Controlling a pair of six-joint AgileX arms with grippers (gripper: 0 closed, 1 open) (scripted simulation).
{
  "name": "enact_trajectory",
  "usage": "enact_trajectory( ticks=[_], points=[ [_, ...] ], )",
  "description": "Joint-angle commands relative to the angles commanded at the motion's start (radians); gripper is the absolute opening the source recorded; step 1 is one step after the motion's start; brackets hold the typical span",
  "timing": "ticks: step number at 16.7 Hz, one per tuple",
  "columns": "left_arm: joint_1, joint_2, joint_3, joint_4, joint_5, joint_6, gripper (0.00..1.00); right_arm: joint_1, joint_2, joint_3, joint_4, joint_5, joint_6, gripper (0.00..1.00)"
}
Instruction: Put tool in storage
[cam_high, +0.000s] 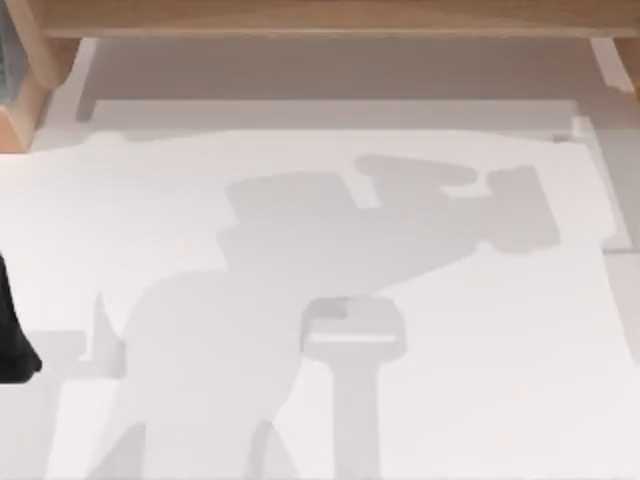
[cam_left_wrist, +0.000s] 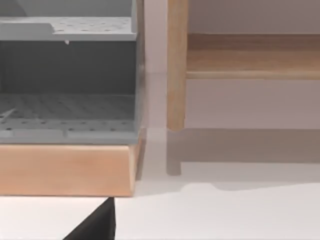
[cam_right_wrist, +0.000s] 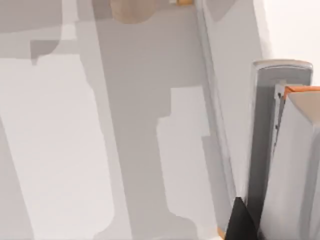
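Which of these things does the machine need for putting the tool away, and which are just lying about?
For the job:
- grey storage rack with perforated shelves, on a wooden base
- left arm, at the table's left edge
- right gripper, beside the grey panel

Just lying about:
- wooden frame along the far side
- wooden post
- grey panel with an orange edge
- white table, crossed by shadows

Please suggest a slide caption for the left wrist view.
Grey perforated storage shelves on a light wooden base, beside a pale wooden post above the white table.
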Motion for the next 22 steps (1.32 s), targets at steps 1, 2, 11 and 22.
enact_trajectory(
  ticks=[1,2,11,22],
  points=[
    [0.000,0.000,0.000,0.000,0.000,0.000,1.00,-0.059,0.040,0.059,-0.020,-0.007,-0.055,0.00],
    [0.000,0.000,0.000,0.000,0.000,0.000,1.00,-0.112,0.085,0.115,-0.039,-0.016,-0.109,0.00],
    [0.000,0.000,0.000,0.000,0.000,0.000,1.00,-0.338,0.494,0.422,-0.192,-0.177,-0.446,0.00],
    [0.000,0.000,0.000,0.000,0.000,0.000,1.00,-0.343,0.534,0.411,-0.196,-0.193,-0.467,0.00]
  ],
)
